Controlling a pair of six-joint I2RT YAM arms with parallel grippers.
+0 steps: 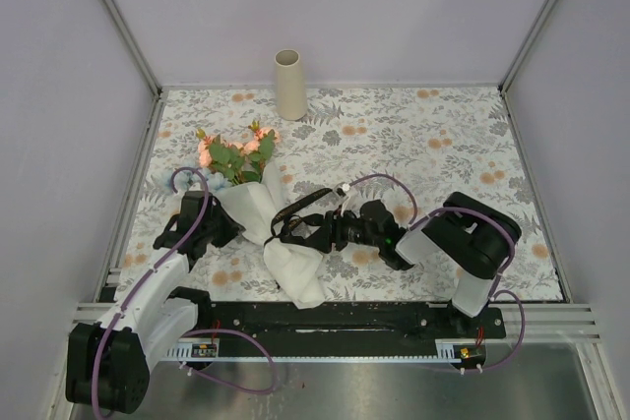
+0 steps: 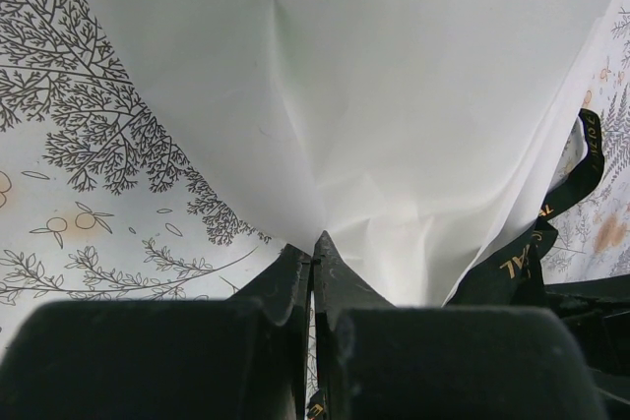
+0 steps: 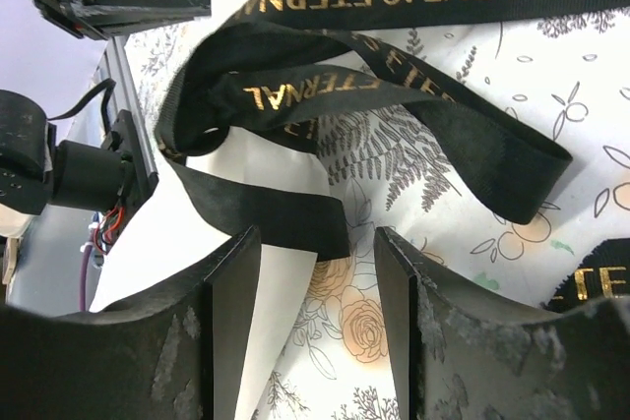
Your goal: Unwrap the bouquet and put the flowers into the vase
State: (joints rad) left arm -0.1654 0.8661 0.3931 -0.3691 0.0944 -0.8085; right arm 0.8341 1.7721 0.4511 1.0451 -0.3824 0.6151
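Left gripper (image 2: 315,251) fingers are pressed together at the edge of the white paper cone (image 2: 374,95). Right gripper (image 3: 315,272) fingers stand spread, with a black gold-lettered ribbon (image 3: 271,215) tail just off their tips (not gripped). The paper-wrapped bouquet (image 1: 264,209) lies on the floral-print tablecloth (image 1: 443,145), its long axis diagonal and its peach-pink flowers (image 1: 236,152) pointing far-left. The upright beige cylindrical vase (image 1: 289,86) stands beyond them.

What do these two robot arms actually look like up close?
Both arms mix white shells with chunky black joints; the left arm and right arm each trail a thin purple cable in loops. The right gripper is matte black, with two flat, scuffed fingers.
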